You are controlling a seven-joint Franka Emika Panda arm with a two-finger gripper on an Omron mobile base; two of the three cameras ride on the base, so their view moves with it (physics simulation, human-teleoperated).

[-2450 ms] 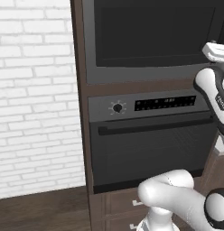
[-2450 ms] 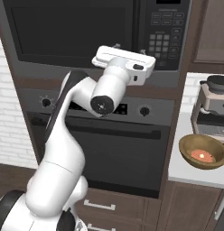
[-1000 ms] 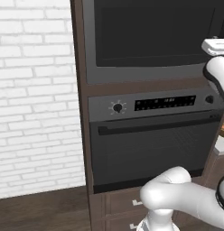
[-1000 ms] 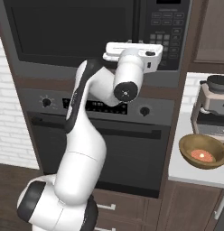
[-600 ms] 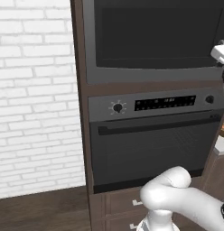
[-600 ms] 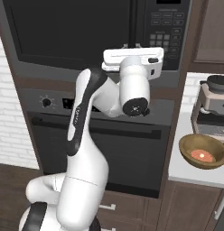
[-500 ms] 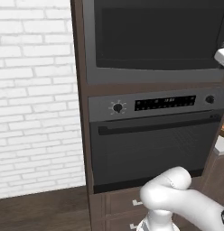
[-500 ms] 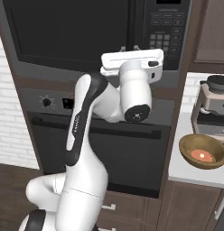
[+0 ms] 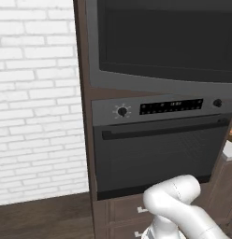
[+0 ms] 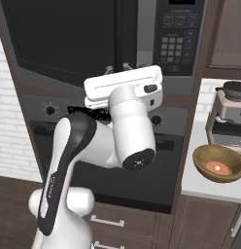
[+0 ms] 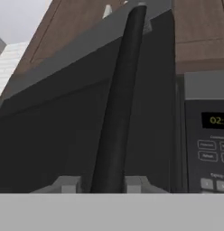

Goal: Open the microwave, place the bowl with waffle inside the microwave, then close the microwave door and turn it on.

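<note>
The microwave [image 10: 93, 44] has a matt dark grey frame that looks like metal, and its big window is smooth black glass. The microwave door [image 11: 77, 131] has a smooth black handle [image 11: 118, 103] that looks like plastic. The oven [image 9: 160, 149] below is matt grey metal too. The cupboards [image 10: 229, 34] are dark brown wood. The wall [image 9: 38, 102] is rough white brick. The bowl [image 10: 218, 163] looks like shiny brown wood.
</note>
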